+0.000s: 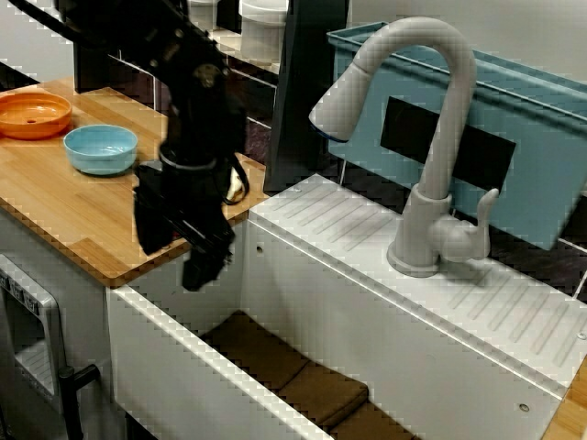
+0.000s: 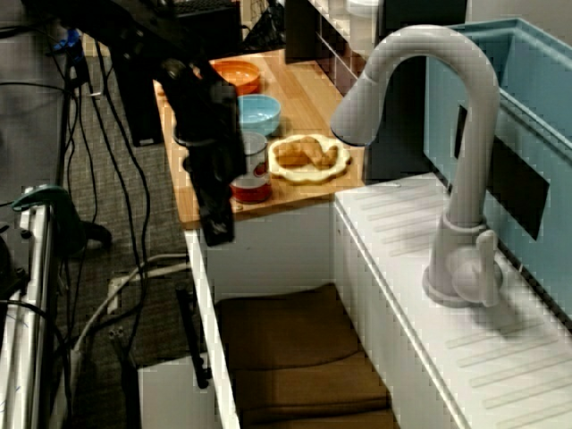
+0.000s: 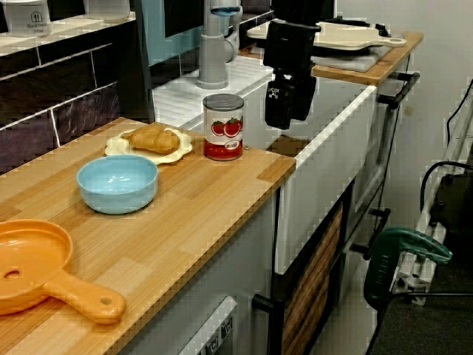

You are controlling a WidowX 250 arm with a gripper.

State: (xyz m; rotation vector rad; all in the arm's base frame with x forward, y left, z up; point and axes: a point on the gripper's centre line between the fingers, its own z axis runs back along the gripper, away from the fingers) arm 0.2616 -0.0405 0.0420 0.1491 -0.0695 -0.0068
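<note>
Beside the tomato can [image 3: 223, 127], just past the corner of the wooden counter [image 3: 207, 211], the black gripper [image 3: 287, 118] is hung over the white sink [image 3: 325, 148]. Its fingers are pointed down, and nothing is seen held in them. They are spread wide.

The tomato can is stood upright near the counter's edge. It is not touched by the gripper; a small gap is seen between them in the view along the counter. Just beside the can, on its other side, a pale plate [image 3: 117, 146] with bread [image 3: 154, 137] is laid. Farther from the can a blue bowl [image 3: 117, 183] is set, and farther still an orange pan [image 3: 37, 266]. Behind the can a grey tap [image 1: 431, 137] is stood, and brown mats [image 1: 303, 376] are laid lower down, inside the sink.

The step in hand is judged to be a hover close to the can, with no grip made yet. For a grip, the fingers would have to be kept spread wide, brought sideways over the counter and set around the can's round sides, with the plate left unbumped.
</note>
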